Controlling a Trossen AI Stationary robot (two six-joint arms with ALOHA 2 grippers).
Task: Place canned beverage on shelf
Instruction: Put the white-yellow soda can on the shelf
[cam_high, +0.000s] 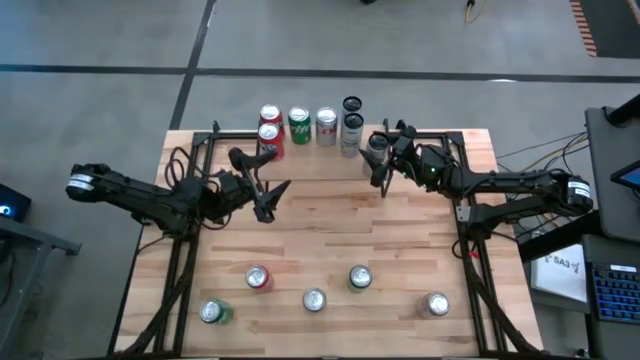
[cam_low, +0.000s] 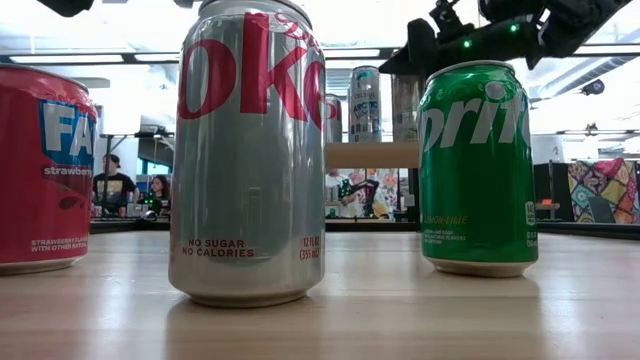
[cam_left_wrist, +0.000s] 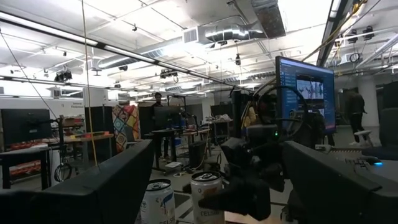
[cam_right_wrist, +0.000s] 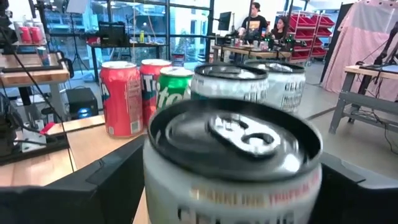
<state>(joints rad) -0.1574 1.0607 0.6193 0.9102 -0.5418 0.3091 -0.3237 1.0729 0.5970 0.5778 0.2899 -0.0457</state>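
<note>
My right gripper (cam_high: 378, 152) is open around a silver beverage can (cam_high: 377, 144) at the right end of the shelf (cam_low: 370, 155). The shelf stands at the table's far edge. On it stand two red cans (cam_high: 269, 125), a green can (cam_high: 299, 124), a silver can (cam_high: 326, 126) and two black-and-white cans (cam_high: 351, 120). In the right wrist view the can (cam_right_wrist: 233, 143) fills the space between my fingers. My left gripper (cam_high: 271, 201) is open and empty over the table's middle left, pointing toward the right arm. My right gripper has the can's side wall (cam_right_wrist: 155, 186), below its rim, between its two fingers (cam_right_wrist: 112, 180), one on each side. The fingers come level from the table's right side. The can stays upright. Whether its bottom stands on the shelf, I cannot tell.
Several cans stand on the table near its front edge: a green one (cam_high: 213, 312), a red one (cam_high: 258, 278), a silver one (cam_high: 314, 299), a green one (cam_high: 360, 277) and a silver one (cam_high: 435, 304). Black frame rails run along both table sides.
</note>
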